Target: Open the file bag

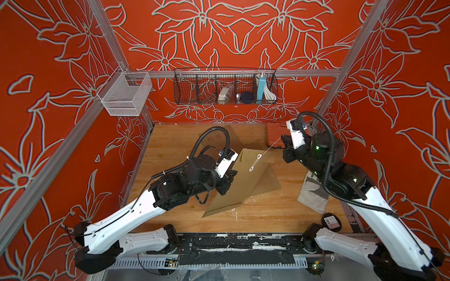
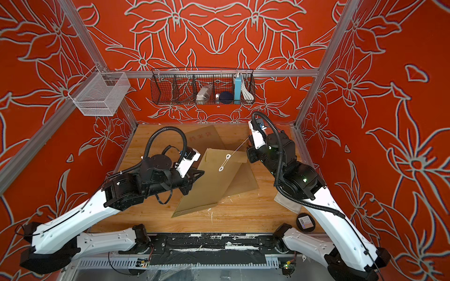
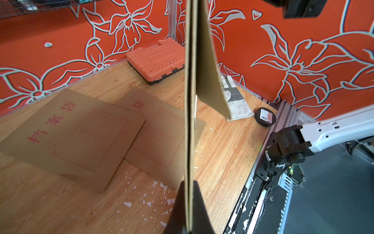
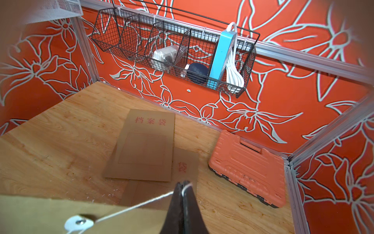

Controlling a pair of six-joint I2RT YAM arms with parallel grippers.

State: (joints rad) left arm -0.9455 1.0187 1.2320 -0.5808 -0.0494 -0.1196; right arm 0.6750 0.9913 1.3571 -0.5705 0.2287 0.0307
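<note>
A brown paper file bag [image 1: 231,189] [image 2: 207,187] stands tilted off the wooden table. My left gripper [image 1: 227,181] [image 3: 190,182] is shut on its edge, and the left wrist view shows the bag edge-on [image 3: 190,101] with its flap [image 3: 210,71] hanging away. A white string [image 1: 267,148] [image 4: 141,204] runs taut from the round white button [image 1: 259,156] [image 4: 79,222] on the flap to my right gripper [image 1: 283,140] [image 4: 183,183]. That gripper is shut on the string's end, up and to the right of the bag. A second button [image 1: 251,168] sits lower on the bag.
Two more file bags [image 3: 77,131] [image 3: 162,139] lie flat, overlapping, at the back of the table. An orange tool case [image 4: 247,168] sits in the back right corner. A grey glove [image 1: 314,194] and a black round tin [image 1: 331,222] lie under my right arm. Wire baskets [image 1: 225,87] [image 1: 124,95] hang on the walls.
</note>
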